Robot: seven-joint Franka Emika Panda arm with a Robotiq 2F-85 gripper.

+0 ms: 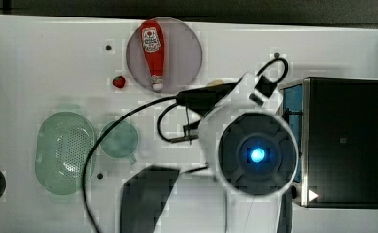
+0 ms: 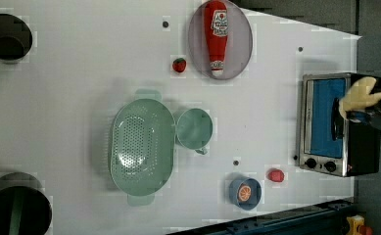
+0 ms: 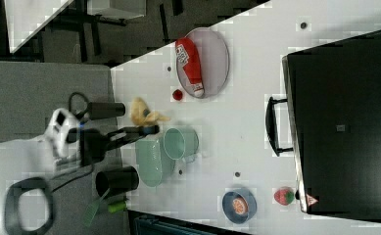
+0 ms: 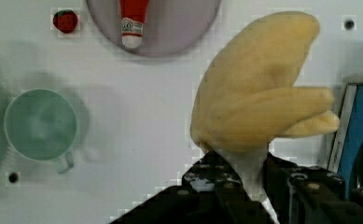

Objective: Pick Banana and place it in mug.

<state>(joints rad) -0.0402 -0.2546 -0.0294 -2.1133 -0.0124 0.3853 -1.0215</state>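
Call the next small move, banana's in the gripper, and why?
Probably carry the banana sideways until it hangs over the mug, then lower. The gripper is shut on the banana's lower end and holds it above the table near the toaster oven. The mug stands upright beside the green basket, nothing inside it, so only the sideways gap is left.

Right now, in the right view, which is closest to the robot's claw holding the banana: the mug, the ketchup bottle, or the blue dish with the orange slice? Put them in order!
Measured from the gripper shut on the banana, in the right view:
1. The mug, just to the right view's right of the claw.
2. The ketchup bottle, up on its round plate.
3. The blue dish, far down near the table's lower edge.
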